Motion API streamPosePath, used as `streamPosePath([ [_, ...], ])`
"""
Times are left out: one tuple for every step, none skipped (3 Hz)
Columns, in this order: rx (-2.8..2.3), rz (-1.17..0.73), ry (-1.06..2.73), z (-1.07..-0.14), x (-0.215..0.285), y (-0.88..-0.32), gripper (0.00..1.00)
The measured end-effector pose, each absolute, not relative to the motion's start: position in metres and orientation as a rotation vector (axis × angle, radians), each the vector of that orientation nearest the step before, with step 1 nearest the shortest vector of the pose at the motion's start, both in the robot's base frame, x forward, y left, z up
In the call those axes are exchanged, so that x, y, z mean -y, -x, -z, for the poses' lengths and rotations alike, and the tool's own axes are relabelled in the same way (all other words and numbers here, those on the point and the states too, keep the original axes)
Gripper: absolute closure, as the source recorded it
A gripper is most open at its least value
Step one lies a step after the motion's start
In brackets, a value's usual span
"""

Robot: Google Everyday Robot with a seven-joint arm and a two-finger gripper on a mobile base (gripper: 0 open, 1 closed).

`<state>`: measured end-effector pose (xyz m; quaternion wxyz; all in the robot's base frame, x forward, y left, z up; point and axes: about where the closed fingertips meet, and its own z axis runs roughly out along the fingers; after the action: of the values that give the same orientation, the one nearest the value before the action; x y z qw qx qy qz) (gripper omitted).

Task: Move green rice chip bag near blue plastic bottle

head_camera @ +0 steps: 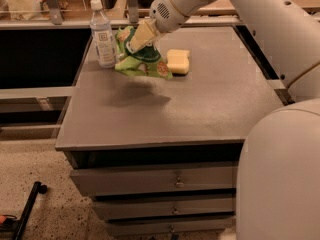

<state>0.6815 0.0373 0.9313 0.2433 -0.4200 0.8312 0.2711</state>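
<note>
**Bag held aloft, just right of the bottle**

Upper left of frame: blue plastic bottle (103, 36), slim, clear, with a white screw cap and white label, upright near the far left corner of the flat grey table (210, 109).

Just right of it: crinkled bright green rice chip bag (145, 64), hanging clear of the top, with its shadow (135, 98) on the surface below. The near edge looks very close to the bottle; contact cannot be confirmed.

Gripper (135, 43), cream-coloured, comes down from upper centre and is clamped on the bag's upper part.

Judged handling: light, soft, slippery foil that sags and swings. The crimped top is the firm place to hold; squeezing the body risks crushing the rice cakes.

Right of the bag: pale yellow sponge (178, 61), rectangular, lying flat, close to the bag's lower corner.

Room: little spare between bottle and sponge, and the table's left edge is just beyond the bottle, which would tip easily. Open table lies toward the frame's centre and right. White arm (260, 19) crosses the upper right.
</note>
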Motion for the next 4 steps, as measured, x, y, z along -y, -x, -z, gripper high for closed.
streamPosePath([
  [-2.293, -0.735, 1.138, -0.924, -0.036, -0.682, 1.00],
  [-2.312, -0.733, 1.124, -0.919, -0.034, -0.683, 1.00],
  [-2.322, -0.749, 1.118, -0.913, -0.035, -0.682, 0.82],
  [-2.323, -0.753, 1.123, -0.910, -0.037, -0.683, 0.58],
])
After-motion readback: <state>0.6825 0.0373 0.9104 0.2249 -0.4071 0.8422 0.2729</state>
